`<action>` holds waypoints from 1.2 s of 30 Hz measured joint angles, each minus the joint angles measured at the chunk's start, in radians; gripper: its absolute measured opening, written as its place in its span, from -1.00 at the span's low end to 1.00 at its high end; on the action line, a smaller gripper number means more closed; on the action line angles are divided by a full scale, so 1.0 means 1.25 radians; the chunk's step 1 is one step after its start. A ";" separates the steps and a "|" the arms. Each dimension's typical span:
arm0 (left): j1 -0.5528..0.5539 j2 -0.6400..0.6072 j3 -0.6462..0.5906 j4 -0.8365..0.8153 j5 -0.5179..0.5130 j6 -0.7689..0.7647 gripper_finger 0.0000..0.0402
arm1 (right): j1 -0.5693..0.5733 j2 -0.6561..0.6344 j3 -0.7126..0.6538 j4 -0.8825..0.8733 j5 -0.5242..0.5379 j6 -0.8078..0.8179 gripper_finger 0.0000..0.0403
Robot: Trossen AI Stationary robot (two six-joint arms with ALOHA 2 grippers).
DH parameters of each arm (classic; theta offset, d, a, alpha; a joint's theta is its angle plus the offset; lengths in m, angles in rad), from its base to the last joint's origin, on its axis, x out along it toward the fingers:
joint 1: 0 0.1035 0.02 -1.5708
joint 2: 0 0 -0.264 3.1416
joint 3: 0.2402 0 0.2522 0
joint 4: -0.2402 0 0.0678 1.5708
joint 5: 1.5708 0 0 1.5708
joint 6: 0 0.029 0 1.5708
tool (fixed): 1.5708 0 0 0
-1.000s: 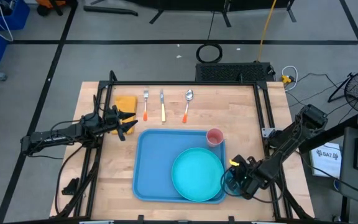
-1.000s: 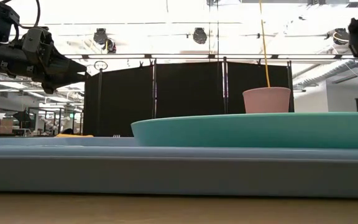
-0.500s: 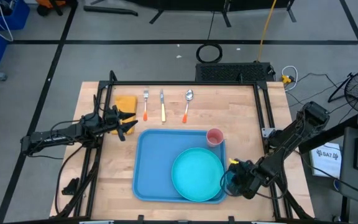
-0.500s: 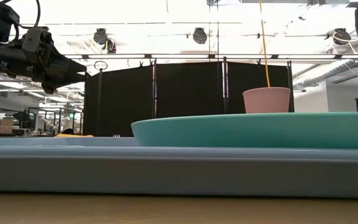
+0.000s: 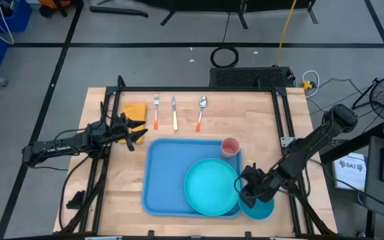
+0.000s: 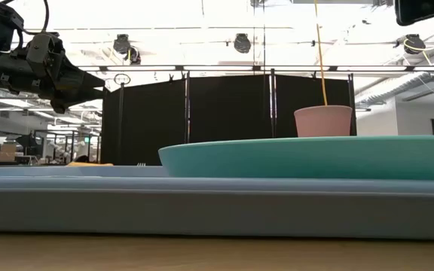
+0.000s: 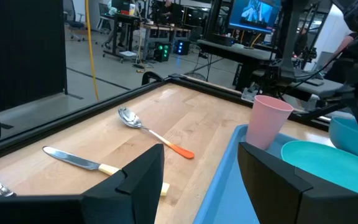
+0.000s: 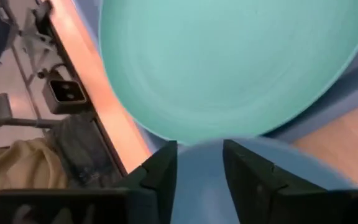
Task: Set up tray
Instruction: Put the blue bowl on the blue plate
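The right gripper (image 5: 245,192) hangs at the near right corner of the tray (image 5: 162,180), beside the teal plate (image 5: 211,188), with the small blue bowl (image 5: 259,208) just beside it on the wood; in the right wrist view its fingers (image 8: 160,171) stand a little apart with the bowl's rim (image 8: 229,180) showing between them, and whether they grip it or have let go I cannot tell; the sky-blue tray lies flat on the table (image 5: 265,127), near the front and middle, bearing the plate and a pink cup (image 5: 230,146) at its far right corner; beyond the tray lie a fork (image 5: 157,111), a knife (image 5: 174,112), a spoon (image 5: 201,111) and a yellow cloth (image 5: 135,110) in a row; the left gripper (image 5: 137,129) hovers at the tray's far left corner, jaws apart and holding nothing.
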 joint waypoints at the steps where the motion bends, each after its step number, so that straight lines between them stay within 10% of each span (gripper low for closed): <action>1: 0.000 0.000 0.000 0.000 0.000 0.000 0.04 | -0.001 -0.011 0.000 -0.019 -0.001 0.005 -0.35; 16: 0.000 0.000 0.000 0.000 0.001 -0.001 0.04 | 0.001 -0.148 0.000 -0.378 -0.172 0.172 -0.38; 36: 0.000 0.000 0.000 0.000 0.001 -0.002 0.04 | 0.001 -0.107 -0.001 -0.460 -0.226 0.151 -0.39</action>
